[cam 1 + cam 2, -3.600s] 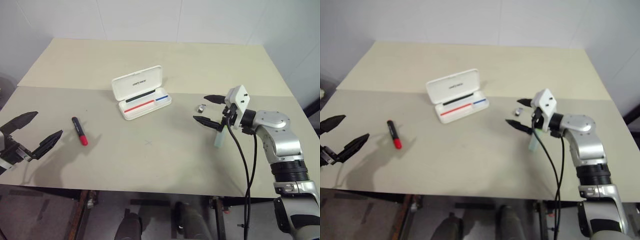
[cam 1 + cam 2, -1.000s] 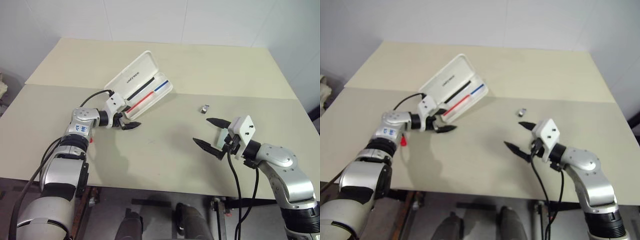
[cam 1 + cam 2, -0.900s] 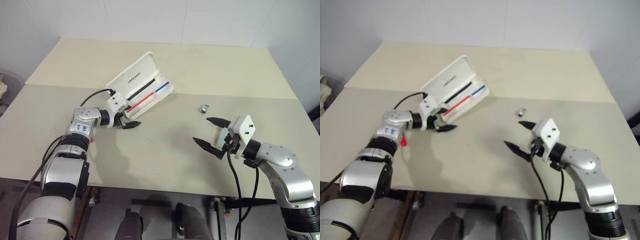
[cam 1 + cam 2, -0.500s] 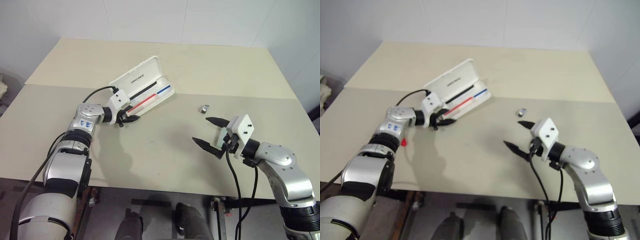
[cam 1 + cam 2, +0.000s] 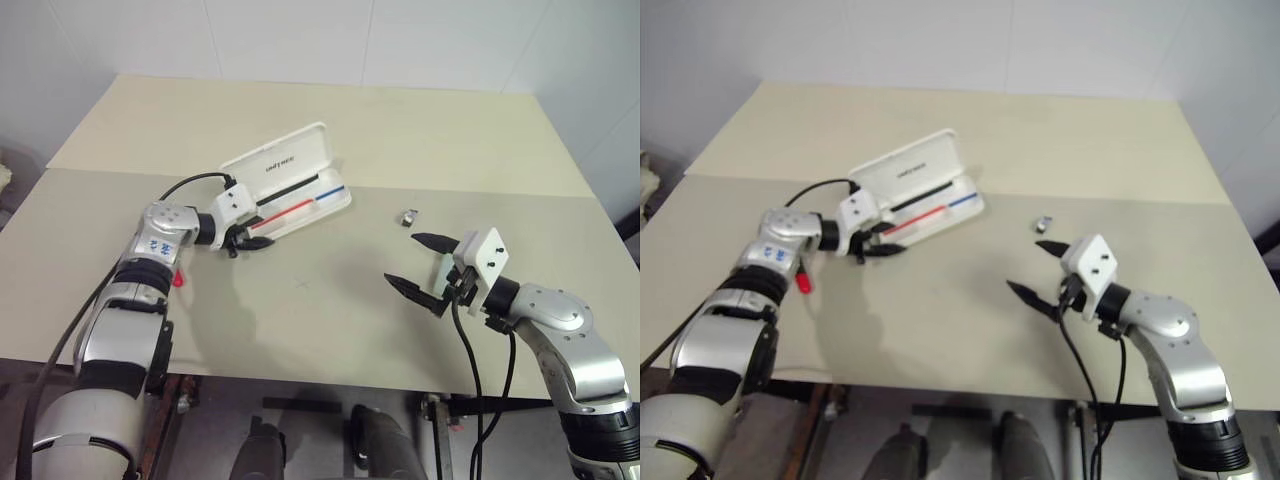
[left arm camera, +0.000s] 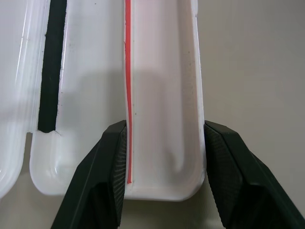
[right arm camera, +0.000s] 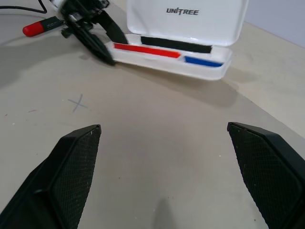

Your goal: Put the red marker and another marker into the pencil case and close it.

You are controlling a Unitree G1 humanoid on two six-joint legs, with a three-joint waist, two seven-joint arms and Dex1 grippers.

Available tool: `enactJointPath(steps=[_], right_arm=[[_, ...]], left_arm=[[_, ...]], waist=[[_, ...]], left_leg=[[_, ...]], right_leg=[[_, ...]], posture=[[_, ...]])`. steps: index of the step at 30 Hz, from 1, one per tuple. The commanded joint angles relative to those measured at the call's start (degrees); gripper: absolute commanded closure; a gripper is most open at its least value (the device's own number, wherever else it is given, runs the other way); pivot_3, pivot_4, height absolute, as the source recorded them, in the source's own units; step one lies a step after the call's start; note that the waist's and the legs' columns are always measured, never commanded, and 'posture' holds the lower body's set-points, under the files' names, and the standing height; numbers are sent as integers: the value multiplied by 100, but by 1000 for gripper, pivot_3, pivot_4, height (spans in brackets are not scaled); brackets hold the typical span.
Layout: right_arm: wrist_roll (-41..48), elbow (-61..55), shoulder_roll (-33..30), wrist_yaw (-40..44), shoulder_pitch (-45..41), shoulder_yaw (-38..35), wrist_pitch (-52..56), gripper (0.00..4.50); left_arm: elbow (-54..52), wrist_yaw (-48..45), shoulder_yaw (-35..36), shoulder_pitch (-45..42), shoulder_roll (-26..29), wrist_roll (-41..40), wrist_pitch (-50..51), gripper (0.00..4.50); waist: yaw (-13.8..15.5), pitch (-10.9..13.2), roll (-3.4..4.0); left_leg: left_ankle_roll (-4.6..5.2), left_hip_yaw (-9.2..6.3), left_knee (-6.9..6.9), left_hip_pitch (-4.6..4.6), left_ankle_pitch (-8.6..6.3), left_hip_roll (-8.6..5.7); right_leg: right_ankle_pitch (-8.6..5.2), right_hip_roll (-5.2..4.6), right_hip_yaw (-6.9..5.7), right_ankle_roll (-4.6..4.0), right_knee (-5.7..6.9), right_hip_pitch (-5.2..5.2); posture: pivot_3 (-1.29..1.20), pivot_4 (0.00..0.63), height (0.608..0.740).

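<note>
Case gripped at one end by the left gripper; right gripper held wide apart.

In the eye views, the open case (image 5: 288, 190) is seen lying on the table (image 5: 330, 120), its lid raised toward the far side. The left gripper (image 5: 250, 236) is set at the case's near-left end. The red marker (image 5: 800, 281) is seen on the table beside the left forearm, outside the case. The right gripper (image 5: 420, 265) is held above the table well to the right, and a small metal piece (image 5: 408, 216) lies between it and the case. In the left wrist view, the tray's end is clamped between the two fingers (image 6: 102, 186), one outside a side wall, the other at the red strip in the middle. In the right wrist view, the fingers (image 7: 71, 167) are spread wide on nothing, with the case (image 7: 186, 28) and marker (image 7: 40, 26) seen beyond.
</note>
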Motion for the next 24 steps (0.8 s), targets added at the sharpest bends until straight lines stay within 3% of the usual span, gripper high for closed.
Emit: enactJointPath(steps=[1, 8, 14, 24], right_arm=[[58, -104, -65, 6, -70, -99, -63, 0], [93, -73, -150, 74, -12, -179, -58, 0], [142, -90, -255, 140, 136, -281, -64, 0], [122, 60, -292, 177, 53, -298, -153, 0]], left_arm=[[-831, -501, -48, 264, 334, -111, -247, 2527], [-2979, -1363, -22, 1368, 987, -461, 49, 2527], [-4576, -1271, 77, 2145, 1180, -721, 855, 2527], [-4690, -815, -173, 2355, 1012, -522, 926, 2527]], waist=[[11, 0, 0], [21, 0, 0], [20, 1, 1], [4, 1, 1]], left_leg=[[1, 0, 0, -4, 0, 0], [3, 0, 0, -5, -2, 1], [4, 1, 5, -4, -2, 1], [6, 9, 10, 7, -1, 1]], right_leg=[[0, 0, -1, 0, -3, -2], [0, -1, 1, 0, -5, -2], [0, -1, 6, 0, -1, 0], [-1, 1, 17, -2, 0, -1]], posture=[[0, 150, 740], [0, 150, 740], [0, 150, 740], [0, 150, 740]])
